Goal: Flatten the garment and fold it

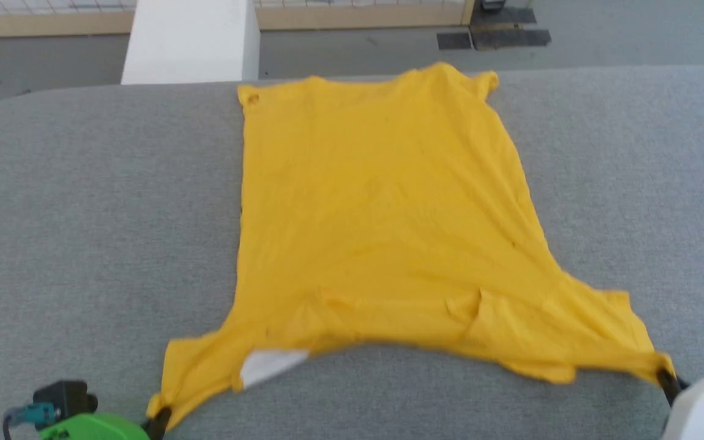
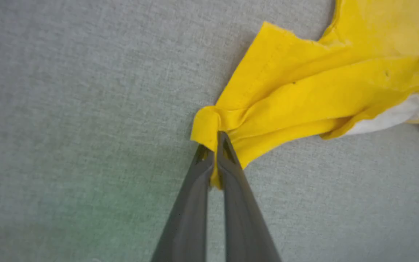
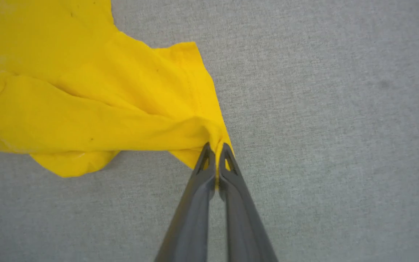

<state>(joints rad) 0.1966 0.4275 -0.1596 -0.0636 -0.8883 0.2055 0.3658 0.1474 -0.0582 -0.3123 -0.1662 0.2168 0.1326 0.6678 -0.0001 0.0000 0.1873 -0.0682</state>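
The mustard-yellow cotton t-shirt (image 1: 382, 214) is spread plain side up across the middle of the grey fabric-covered table (image 1: 83, 214), with its far edge at the table's far rim. Wide bare surface is seen on either side. A white square pillar (image 1: 190, 40) stands beyond the far rim, to the left. A white patch (image 1: 269, 363) is exposed at the near edge. The left gripper (image 2: 214, 143) is clamped on the near left corner and the right gripper (image 3: 216, 146) on the near right corner.
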